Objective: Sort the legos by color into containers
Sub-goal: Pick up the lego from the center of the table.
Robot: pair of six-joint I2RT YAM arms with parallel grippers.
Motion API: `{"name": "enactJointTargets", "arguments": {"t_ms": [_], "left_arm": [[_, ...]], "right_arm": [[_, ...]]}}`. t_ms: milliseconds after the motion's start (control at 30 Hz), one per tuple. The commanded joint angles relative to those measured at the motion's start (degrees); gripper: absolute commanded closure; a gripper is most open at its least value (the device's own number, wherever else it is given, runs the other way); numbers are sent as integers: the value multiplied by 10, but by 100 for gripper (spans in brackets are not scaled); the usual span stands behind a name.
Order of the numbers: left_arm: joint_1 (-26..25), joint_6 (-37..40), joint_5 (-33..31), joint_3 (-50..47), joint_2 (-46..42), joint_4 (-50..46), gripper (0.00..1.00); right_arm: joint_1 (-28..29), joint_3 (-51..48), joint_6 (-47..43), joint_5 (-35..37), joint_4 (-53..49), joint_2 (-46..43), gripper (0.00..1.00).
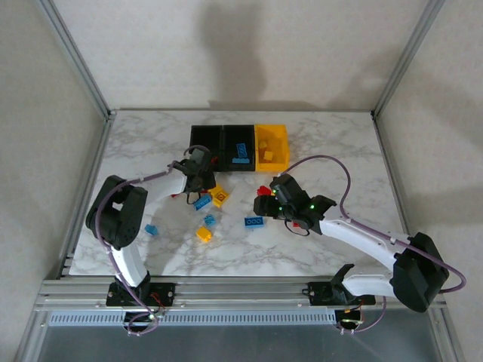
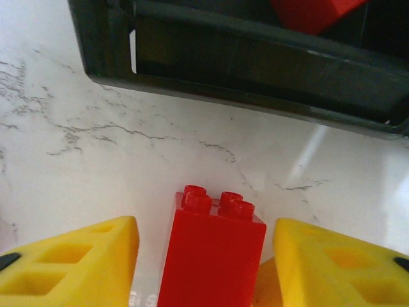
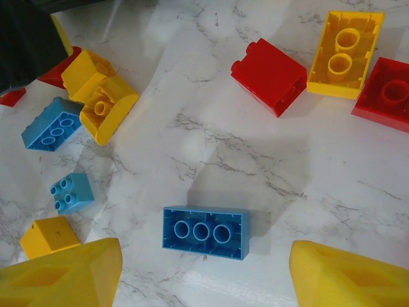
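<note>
A red lego [image 2: 211,262] lies between the yellow fingers of my left gripper [image 2: 204,224], studs toward the left black container [image 2: 255,70]. A strip of table shows on each side of it, so the jaws are open around it. That gripper [image 1: 198,172] sits just in front of the three joined containers [image 1: 205,139]. My right gripper [image 3: 206,265] hovers open over an upturned blue lego [image 3: 206,232], which also lies on the table [image 1: 253,221] below the gripper [image 1: 266,204]. Another red lego [image 2: 316,13] lies in the left black container.
Blue legos [image 1: 241,151] lie in the middle black bin, and a yellow one is in the yellow bin [image 1: 281,136]. Loose yellow [image 1: 219,197], blue [image 1: 209,220] and red [image 1: 263,191] legos are scattered mid-table. A lone blue lego [image 1: 151,229] lies at the left. Metal frame posts bound the table.
</note>
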Motion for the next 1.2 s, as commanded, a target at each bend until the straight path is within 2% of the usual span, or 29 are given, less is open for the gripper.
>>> {"name": "enactJointTargets", "arguments": {"t_ms": [0, 133, 400, 600, 733, 1167], "left_arm": [[0, 16, -2, 11, 17, 0, 49], [0, 23, -1, 11, 24, -4, 68], [-2, 40, -32, 11, -39, -45, 83], [0, 49, -40, 42, -78, -79, 83], [2, 54, -39, 99, -67, -96, 82], [23, 57, -58, 370, 138, -166, 82]], "right_arm": [[4, -3, 8, -4, 6, 7, 30], [5, -1, 8, -2, 5, 7, 30], [6, -6, 9, -10, 22, 17, 31], [9, 11, 1, -14, 27, 32, 31], [12, 9, 2, -14, 35, 34, 31], [25, -15, 28, -4, 40, 13, 31]]}}
